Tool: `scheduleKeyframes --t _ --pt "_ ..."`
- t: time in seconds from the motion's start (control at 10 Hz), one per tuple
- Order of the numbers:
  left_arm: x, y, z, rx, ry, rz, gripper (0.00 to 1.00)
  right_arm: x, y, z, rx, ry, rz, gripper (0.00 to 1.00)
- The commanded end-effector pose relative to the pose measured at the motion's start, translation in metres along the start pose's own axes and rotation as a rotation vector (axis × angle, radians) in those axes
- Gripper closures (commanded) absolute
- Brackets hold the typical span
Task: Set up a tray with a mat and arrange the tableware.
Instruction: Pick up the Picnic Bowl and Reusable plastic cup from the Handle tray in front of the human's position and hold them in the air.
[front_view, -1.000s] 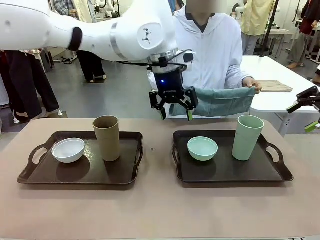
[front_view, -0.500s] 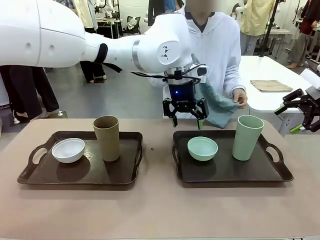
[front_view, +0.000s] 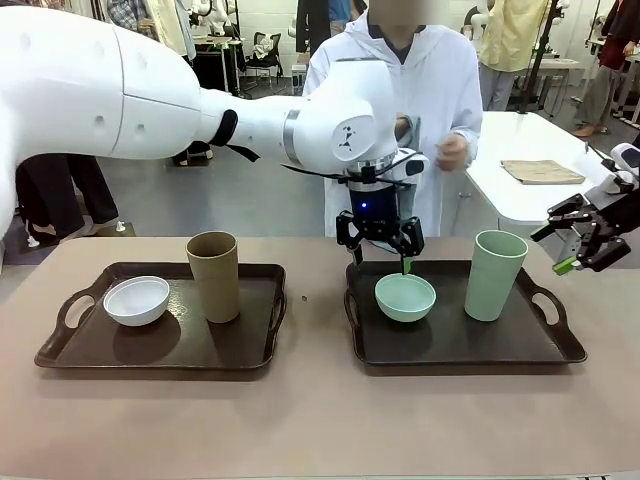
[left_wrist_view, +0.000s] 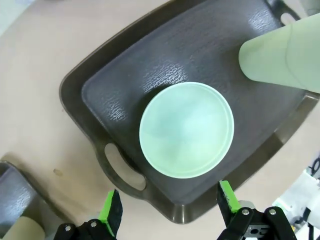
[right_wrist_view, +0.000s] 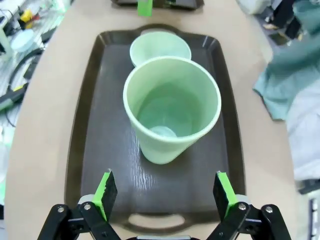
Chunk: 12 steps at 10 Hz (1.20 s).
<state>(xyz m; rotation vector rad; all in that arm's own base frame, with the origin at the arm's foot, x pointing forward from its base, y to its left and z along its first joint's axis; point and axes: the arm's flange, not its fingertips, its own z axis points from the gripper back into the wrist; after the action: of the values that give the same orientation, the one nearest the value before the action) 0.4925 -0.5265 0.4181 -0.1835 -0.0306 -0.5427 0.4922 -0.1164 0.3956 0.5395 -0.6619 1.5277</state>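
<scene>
Hovering just above the small round mint-green bowl (front_view: 405, 297), the left gripper (front_view: 380, 258) had reached across the beige table (front_view: 320, 420) with its jaws spread wide and empty. The bowl sat toward the left-handle end of the dark brown rectangular tray on the right (front_view: 450, 362). The tall pale green handleless tumbler (front_view: 495, 275) stood upright toward that tray's right-handle end, apart from the bowl.

The right gripper (right_wrist_view: 165, 195) hung beside the right end of the tray, looking down on the tumbler, its jaws likewise wide apart and holding nothing.

The step in hand was probably clearing this tray so a mat could go in. A teal cloth (right_wrist_view: 280, 85) showed past the table's far edge.

To do it well, the left gripper needed to shift over the rim and drop one finger inside the bowl and one outside, pinching the wall. Lifting straight up would avoid nudging the tumbler.

The other dark brown tray (front_view: 150, 362), at the table's left, carried a small white round bowl (front_view: 136, 300) and a tall brown tumbler (front_view: 214, 277).
</scene>
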Motion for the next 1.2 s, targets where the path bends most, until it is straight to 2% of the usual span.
scheduleKeyframes --t 0.0,0.1,0.2,0.6,0.7,0.8,0.9,1.1 --pt "0.005 -0.002 -0.001 0.004 -0.026 -0.024 0.00 0.003 -0.012 -0.009 0.017 -0.057 -0.037 0.00" --pt "0.002 0.000 0.001 0.004 -0.030 -0.037 0.00 0.000 -0.015 -0.011 -0.001 -0.024 -0.103 0.00" --pt "0.001 -0.001 -0.005 -0.002 0.000 -0.003 0.00 0.002 -0.002 -0.007 0.014 -0.024 -0.012 0.00" --pt "0.001 0.000 -0.006 -0.003 -0.001 -0.007 0.00 0.001 -0.005 -0.009 0.012 -0.029 -0.033 0.00" --pt "0.008 0.003 -0.013 0.037 -0.014 0.070 0.00 -0.007 -0.015 -0.020 0.051 -0.035 -0.061 0.00" --pt "0.011 0.003 -0.021 0.142 -0.083 0.198 0.00 -0.017 -0.022 -0.035 0.063 -0.001 -0.111 0.00" --pt "0.014 0.004 -0.025 0.204 -0.112 0.235 0.00 -0.026 -0.030 -0.047 0.061 0.004 -0.150 0.00" --pt "0.017 0.002 -0.035 0.233 -0.123 0.247 0.00 -0.039 -0.035 -0.061 0.072 0.023 -0.182 0.00"
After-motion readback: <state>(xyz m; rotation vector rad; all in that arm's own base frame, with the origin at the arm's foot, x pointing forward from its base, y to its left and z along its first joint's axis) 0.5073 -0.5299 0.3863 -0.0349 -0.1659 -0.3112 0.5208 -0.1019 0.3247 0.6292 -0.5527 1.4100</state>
